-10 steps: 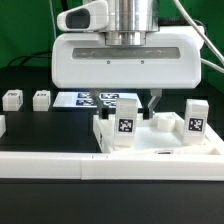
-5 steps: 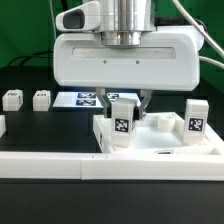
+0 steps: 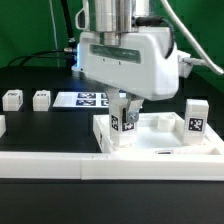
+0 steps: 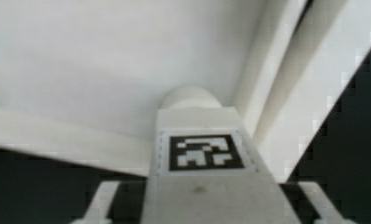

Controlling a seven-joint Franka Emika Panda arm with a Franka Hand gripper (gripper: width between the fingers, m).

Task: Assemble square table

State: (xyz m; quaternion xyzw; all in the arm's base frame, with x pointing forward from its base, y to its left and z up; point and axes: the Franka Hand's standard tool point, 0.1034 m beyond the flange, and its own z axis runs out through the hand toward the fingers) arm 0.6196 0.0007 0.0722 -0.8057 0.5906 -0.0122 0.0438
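A white robot arm hung over a black desk (image 3: 50,130), its gripper (image 3: 123,108) closed narrowly on a short white tagged leg (image 3: 122,124), one finger on each side. The leg stood upright, or very nearly so, at the corner of the square tabletop (image 3: 165,150) nearest the camera and towards the exterior view's left, its foot down at that corner's socket. The tabletop lay rim-up like a shallow tray, just behind a long low white wall strip (image 3: 50,166). In the wrist view the leg (image 4: 205,150) filled the middle, tag facing the camera, with the tabletop's pale floor and raised rim (image 4: 271,60) beyond it; whether the foot was fully seated could not be told. A second leg (image 3: 195,120) appeared to stand at the corner on the exterior view's right. Two loose legs (image 3: 12,99) (image 3: 41,98) sat well apart on the desk at the exterior view's left, near the marker board (image 3: 85,100). The likely risks: if the leg leaned as it was turned or pressed, it could jam crooked in the socket; the smooth plastic could slip in so slight a grip; the unclamped tabletop could slide or twist under the force; and the arm's wide body could knock the second leg.
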